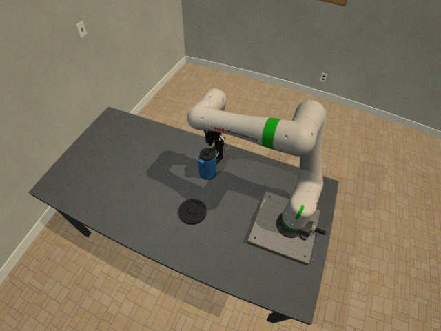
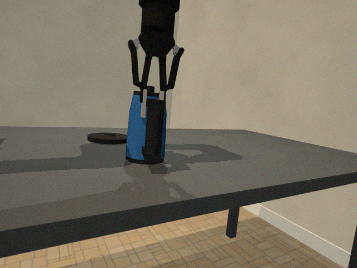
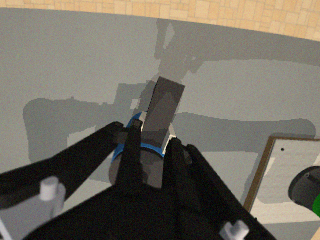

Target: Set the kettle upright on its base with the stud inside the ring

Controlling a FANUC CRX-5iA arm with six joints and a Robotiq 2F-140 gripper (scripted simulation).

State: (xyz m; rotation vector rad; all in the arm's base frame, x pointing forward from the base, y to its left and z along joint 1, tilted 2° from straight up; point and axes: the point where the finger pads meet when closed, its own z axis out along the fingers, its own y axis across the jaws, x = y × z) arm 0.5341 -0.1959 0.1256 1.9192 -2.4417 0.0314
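1. While the gripper (image 2: 152, 99) is clamped on the top of the handle (image 2: 154, 127), the kettle (image 2: 138, 127) stands upright on the table (image 2: 259, 161), well apart from the base (image 1: 191, 211).
2. We should lift straight up, so the kettle does not tilt in the grasp.
3. We carry it over the base, center the ring above the stud, and lower slowly.

Occlusions and cut-offs

Kettle (image 3: 146, 150) lid is partly hidden by the fingers in the wrist view; arm above the gripper is cropped in the exterior view.
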